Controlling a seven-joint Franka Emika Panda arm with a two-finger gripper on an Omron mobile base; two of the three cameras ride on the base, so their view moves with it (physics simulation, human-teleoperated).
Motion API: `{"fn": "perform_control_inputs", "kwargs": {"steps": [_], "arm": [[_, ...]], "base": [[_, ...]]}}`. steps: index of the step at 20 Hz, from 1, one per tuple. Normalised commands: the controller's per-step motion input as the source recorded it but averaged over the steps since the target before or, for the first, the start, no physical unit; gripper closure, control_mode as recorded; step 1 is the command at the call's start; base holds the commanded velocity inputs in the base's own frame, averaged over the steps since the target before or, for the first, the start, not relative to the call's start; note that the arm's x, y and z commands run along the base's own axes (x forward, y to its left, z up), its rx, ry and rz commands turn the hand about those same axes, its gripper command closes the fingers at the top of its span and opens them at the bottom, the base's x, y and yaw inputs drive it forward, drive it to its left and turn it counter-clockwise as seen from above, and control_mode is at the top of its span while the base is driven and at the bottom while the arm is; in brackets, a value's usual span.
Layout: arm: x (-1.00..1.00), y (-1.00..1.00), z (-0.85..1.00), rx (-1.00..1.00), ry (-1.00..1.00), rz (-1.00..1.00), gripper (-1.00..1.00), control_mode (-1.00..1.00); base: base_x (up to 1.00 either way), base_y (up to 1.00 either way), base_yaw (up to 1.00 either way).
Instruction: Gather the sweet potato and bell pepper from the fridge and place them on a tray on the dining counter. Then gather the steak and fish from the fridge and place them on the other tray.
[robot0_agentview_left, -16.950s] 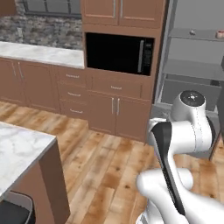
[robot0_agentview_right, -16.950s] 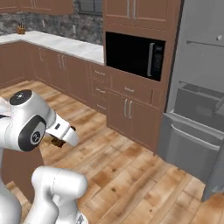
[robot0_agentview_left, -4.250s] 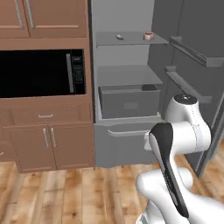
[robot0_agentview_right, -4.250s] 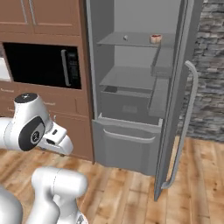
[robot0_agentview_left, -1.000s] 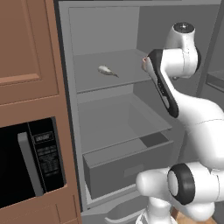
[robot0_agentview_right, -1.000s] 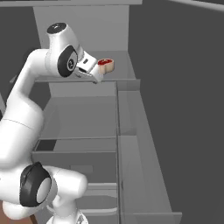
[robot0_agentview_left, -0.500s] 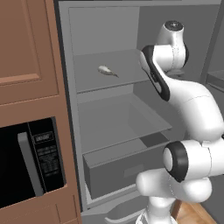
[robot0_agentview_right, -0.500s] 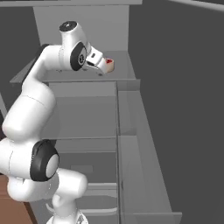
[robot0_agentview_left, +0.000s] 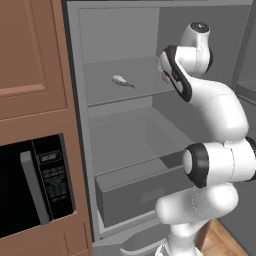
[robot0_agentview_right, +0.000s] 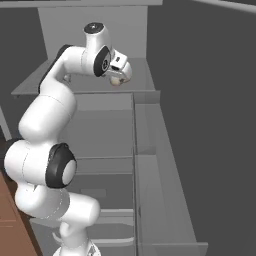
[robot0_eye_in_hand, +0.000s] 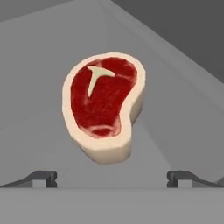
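Your claw (robot0_eye_in_hand: 112, 177) stands spread wide just short of the steak (robot0_eye_in_hand: 104, 105) lying on the fridge shelf (robot0_eye_in_hand: 39, 57).

Raw steak (robot0_eye_in_hand: 104, 105), deep red marbled flesh with a smooth, pale rim of fat, lies on a matt grey fridge shelf (robot0_eye_in_hand: 175, 109). Small silvery fish (robot0_agentview_left: 122, 81). Warm brown wood-look cabinet (robot0_agentview_left: 32, 60). Glossy black microwave (robot0_agentview_left: 35, 185).
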Motion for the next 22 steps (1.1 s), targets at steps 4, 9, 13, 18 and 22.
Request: {"fn": "perform_control_inputs", "kwargs": {"steps": [4, 9, 13, 18, 22], "arm": [[0.55, -0.03, -0.01, 0.00, 0.01, 0.09, -1.00, -1.00], [0.50, 0.00, -0.11, -0.02, 0.09, 0.03, -1.00, -1.00], [0.12, 0.00, -0.09, 0.00, 0.07, 0.00, -1.00, -1.00], [0.02, 0.00, -0.18, 0.00, 0.04, 0.00, -1.00, -1.00], [-0.03, 0.00, -0.32, -0.02, 0.02, 0.00, 1.00, -1.00]], "base": [[0.00, 0.00, 0.00], [0.00, 0.00, 0.00], [0.00, 0.00, 0.00], [0.00, 0.00, 0.00], [0.00, 0.00, 0.00]]}}
